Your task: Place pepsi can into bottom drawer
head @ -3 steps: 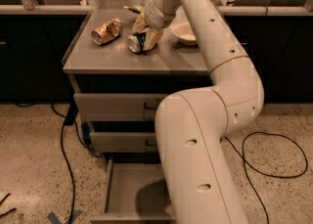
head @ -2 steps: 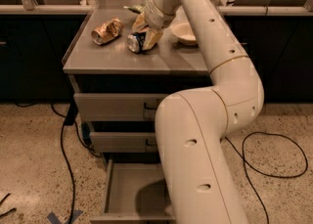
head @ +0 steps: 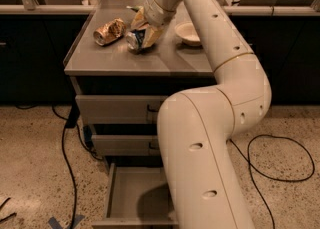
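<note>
The gripper has closed on the pepsi can, half hiding it. It grasps the can. The arm masks the bottom drawer on the right.

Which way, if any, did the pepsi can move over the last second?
Towards the gold can. The pepsi can lies at the gripper on the cabinet top, nearer the gold can and farther from the bowl.

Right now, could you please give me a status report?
Gripper at pepsi can, cabinet top. Bottom drawer open. Gold can beside, apart.
</note>
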Controlling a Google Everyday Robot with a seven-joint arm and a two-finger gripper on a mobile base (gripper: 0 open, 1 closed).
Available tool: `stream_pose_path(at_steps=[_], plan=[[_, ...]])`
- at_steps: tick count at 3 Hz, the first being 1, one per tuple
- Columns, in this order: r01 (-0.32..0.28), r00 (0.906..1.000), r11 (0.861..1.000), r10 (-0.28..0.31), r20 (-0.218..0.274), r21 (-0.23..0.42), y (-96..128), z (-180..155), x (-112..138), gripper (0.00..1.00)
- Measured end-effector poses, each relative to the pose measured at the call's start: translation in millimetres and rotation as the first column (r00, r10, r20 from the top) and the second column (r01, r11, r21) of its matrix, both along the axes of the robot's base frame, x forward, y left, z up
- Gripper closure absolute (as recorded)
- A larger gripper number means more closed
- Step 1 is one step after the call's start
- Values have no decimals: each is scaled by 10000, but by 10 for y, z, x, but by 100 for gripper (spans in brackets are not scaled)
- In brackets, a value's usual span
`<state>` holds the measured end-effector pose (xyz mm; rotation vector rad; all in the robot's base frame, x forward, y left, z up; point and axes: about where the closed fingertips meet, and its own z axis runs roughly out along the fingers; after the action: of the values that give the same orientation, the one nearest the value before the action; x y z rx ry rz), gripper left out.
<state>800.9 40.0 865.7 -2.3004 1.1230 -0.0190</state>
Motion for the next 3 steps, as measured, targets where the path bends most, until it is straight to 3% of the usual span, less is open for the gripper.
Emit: stream_pose_path(at_steps=[3], plan=[[-167,9993,9996,175,333,-241,252,786,-474,100]])
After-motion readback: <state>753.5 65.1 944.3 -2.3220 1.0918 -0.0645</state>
